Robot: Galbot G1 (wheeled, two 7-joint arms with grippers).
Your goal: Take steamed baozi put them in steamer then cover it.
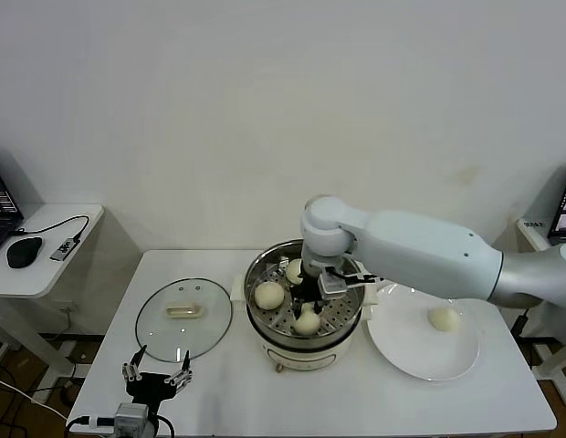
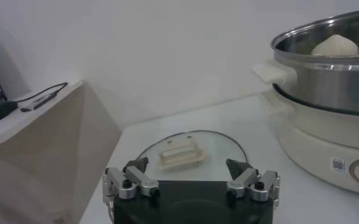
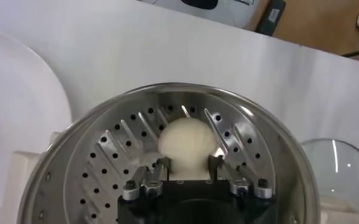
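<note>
Plain white wall behind, white counter (image 1: 219, 383) in front, carrying everything. Near the counter's middle, the steamer (image 1: 306, 339), its perforated basket already holding three steamed baozi (image 1: 269, 295). Lowered into that basket, the right gripper (image 3: 188, 165), fingers parted a little around the bun nearest the front edge (image 3: 188, 145), pads just beside its flanks and, as far as can be judged, no longer squeezing: bun resting on the basket floor, so apparently just set down and being let go. Toward the right edge, a white plate (image 1: 411, 360) with one last bun (image 1: 444, 318) waiting on it. Left of the steamer, the cover (image 1: 183, 315) lying flat, handle up, ready for a grasp from above. At the front edge near the left corner, the left gripper (image 1: 157, 376), fingers spread wide and empty, parked just short of the cover, likely placed there for the covering step. Remaining, by the look of it: one bun, then the cover.
</note>
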